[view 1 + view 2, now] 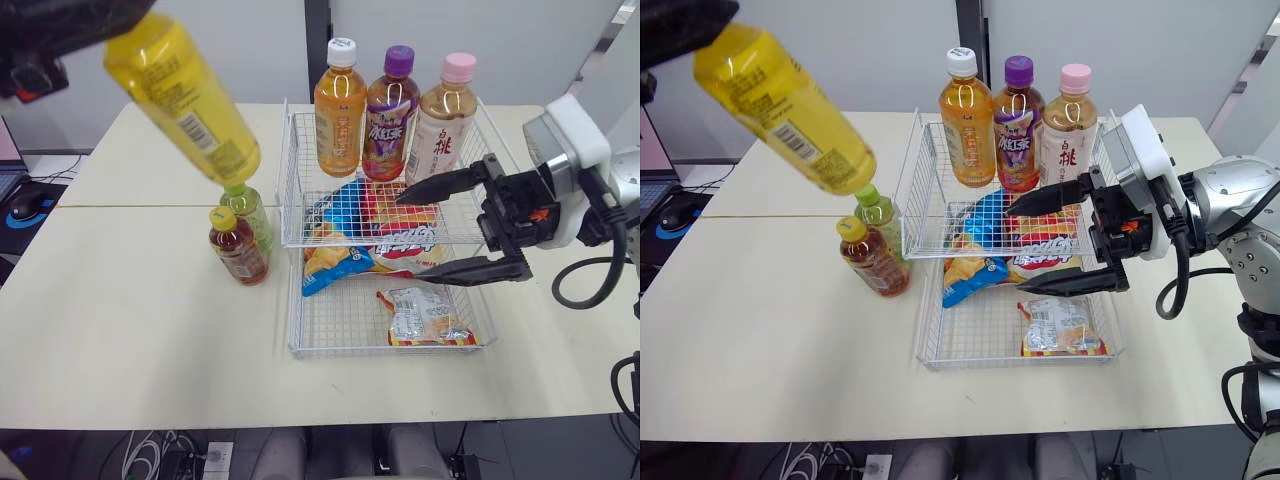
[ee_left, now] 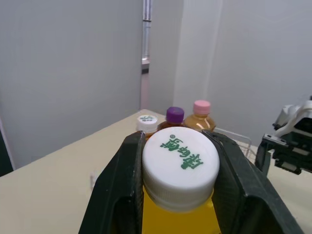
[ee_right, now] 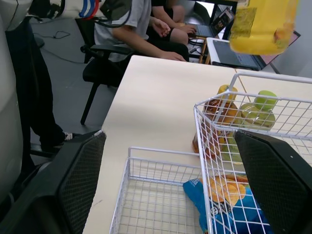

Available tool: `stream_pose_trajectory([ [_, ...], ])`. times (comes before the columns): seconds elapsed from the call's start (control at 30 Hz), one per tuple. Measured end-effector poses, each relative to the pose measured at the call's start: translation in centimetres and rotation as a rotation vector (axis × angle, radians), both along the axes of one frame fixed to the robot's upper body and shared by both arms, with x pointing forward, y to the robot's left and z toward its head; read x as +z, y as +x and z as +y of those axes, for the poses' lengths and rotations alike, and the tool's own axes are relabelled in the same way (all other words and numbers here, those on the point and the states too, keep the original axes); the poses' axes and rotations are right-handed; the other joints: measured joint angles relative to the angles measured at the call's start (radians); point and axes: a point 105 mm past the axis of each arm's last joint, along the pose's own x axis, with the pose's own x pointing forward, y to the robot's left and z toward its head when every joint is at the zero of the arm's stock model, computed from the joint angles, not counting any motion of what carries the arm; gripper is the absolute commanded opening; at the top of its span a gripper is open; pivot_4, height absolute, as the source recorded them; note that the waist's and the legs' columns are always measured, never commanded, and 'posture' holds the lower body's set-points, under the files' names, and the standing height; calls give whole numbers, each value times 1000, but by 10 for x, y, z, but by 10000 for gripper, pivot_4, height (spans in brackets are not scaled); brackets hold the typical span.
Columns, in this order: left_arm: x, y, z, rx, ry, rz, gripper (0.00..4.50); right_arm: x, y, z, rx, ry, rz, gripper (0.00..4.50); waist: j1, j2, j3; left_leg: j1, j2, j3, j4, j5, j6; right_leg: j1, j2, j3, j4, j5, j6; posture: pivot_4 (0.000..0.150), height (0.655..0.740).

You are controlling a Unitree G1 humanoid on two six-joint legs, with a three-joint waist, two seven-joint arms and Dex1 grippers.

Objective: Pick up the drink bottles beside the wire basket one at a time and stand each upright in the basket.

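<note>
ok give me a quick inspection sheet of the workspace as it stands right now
surface: cream table, level and dry
job's things: three bottles upright at the back of the wire basket; yellow bottle tilted in the air; green-capped bottle and tea bottle standing on the table left of the basket
clutter: snack packets in the front basket, one more in front of them
grippers: left gripper shut on the yellow bottle's cap end; right gripper open, holding nothing, over the baskets' right side
cables: black cable looping by the right arm
surroundings: mouse at far left; seated person
</note>
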Motion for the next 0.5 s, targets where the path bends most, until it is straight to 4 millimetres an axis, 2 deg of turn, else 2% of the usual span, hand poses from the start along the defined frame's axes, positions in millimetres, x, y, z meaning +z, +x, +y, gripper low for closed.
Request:
stream_pose_trajectory([
  [0.13, 20, 5, -21, -109, 6, -12, 13935, 1, 1, -1, -16, 4, -4, 45000, -1, 0, 0, -2, 0, -1, 1, 0, 0, -2, 0, -1, 0, 0, 0, 1500, 7400],
  [0.2, 21, 10, -36, -167, 30, -4, 13935, 2, 3, -2, -33, 6, -9, 45000, -2, 0, 0, -3, 0, -1, 1, 0, 0, -2, 0, -1, 1, 0, 0, 1500, 7400],
  [0.33, 4, 30, -70, -252, 100, 48, 13935, 8, 8, -9, -90, 1, -35, 45000, -1, 0, 0, -3, 0, -1, 1, 0, 0, -3, 0, 0, 1, 0, 0, 1500, 7400],
  [0.5, -22, 53, -117, -334, 184, 58, 13935, 23, 16, -35, -241, -3, -94, 45000, 0, 0, 0, -5, 0, 0, 1, 0, 0, -4, -1, 1, 0, 0, 0, 1500, 7400],
])
